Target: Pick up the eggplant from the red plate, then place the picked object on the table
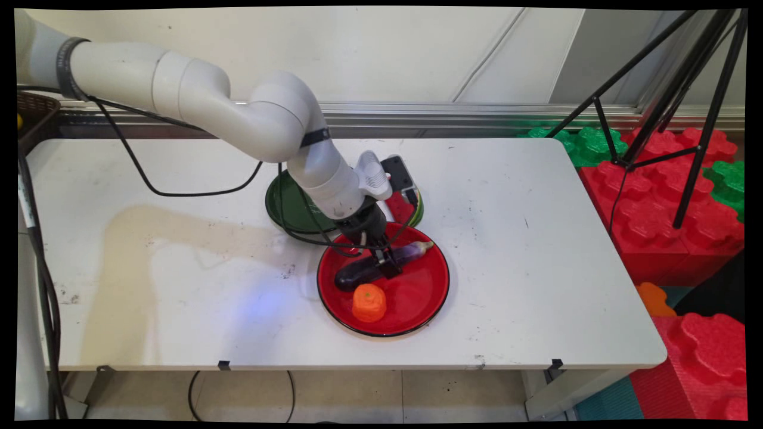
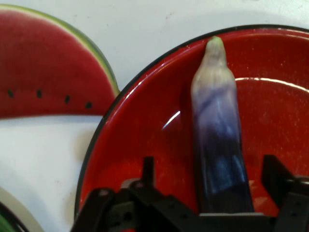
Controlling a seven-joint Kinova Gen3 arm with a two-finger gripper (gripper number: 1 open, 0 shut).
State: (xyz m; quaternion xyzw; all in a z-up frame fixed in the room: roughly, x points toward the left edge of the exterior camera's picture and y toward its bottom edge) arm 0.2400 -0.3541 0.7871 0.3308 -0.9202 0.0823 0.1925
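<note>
The gripper [image 1: 387,265] [image 2: 210,166] is down low over the red plate [image 1: 430,298] [image 2: 130,145]. Its two fingers [image 2: 147,170] are apart, one on each side of the eggplant [image 1: 356,276] [image 2: 215,111]. There is a gap on both sides, so nothing is held. The eggplant lies flat on the red plate. An orange fruit sits just beside it on the same plate. Behind is a green plate [image 1: 285,205], with a watermelon slice [image 1: 400,208] [image 2: 43,72] near it.

Count: two plates, one eggplant, one orange fruit, one watermelon slice.
</note>
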